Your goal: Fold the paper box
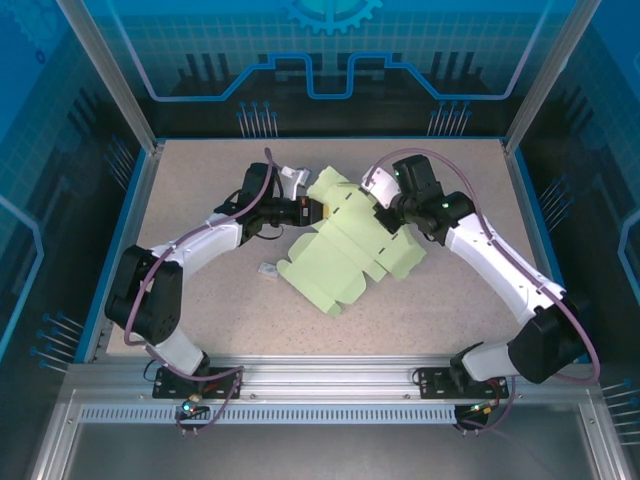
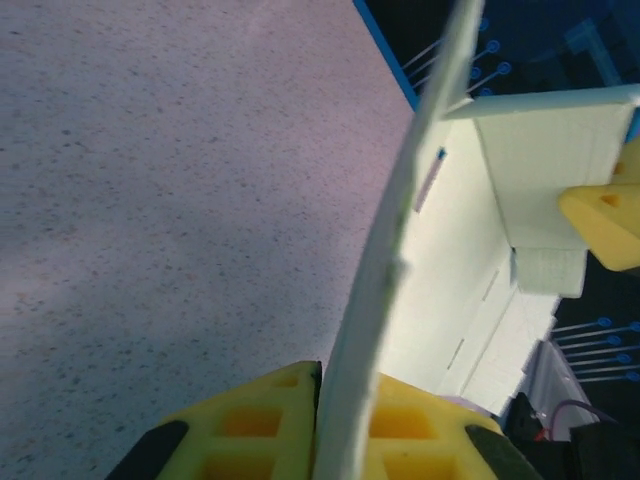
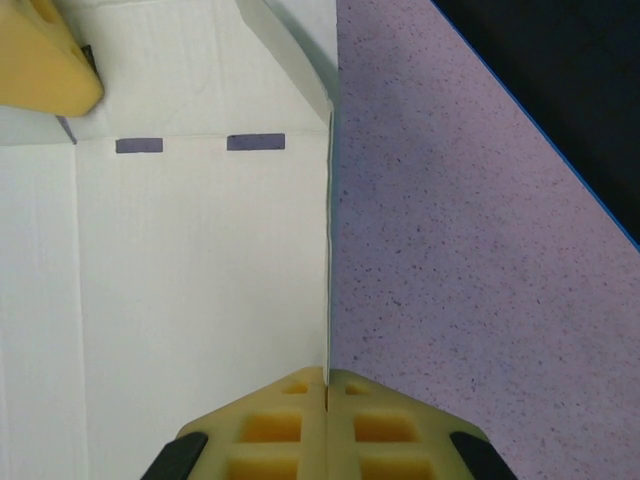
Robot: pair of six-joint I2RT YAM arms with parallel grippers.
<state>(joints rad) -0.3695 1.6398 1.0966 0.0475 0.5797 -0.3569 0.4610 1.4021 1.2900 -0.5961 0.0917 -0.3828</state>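
Folding looks barely begun: left fingers [image 2: 250,430] and right fingers [image 3: 385,430] pinch the paper box [image 1: 350,255] at ten and one o'clock; next, crease a panel upright.

No legible text, label, brand or number: paper box [image 1: 345,250] card blank apart from die-cut slots, white tag [image 1: 268,269] near left gripper [image 1: 318,212] too small to read, gear graphic [image 1: 330,12] far beyond it carries no lettering
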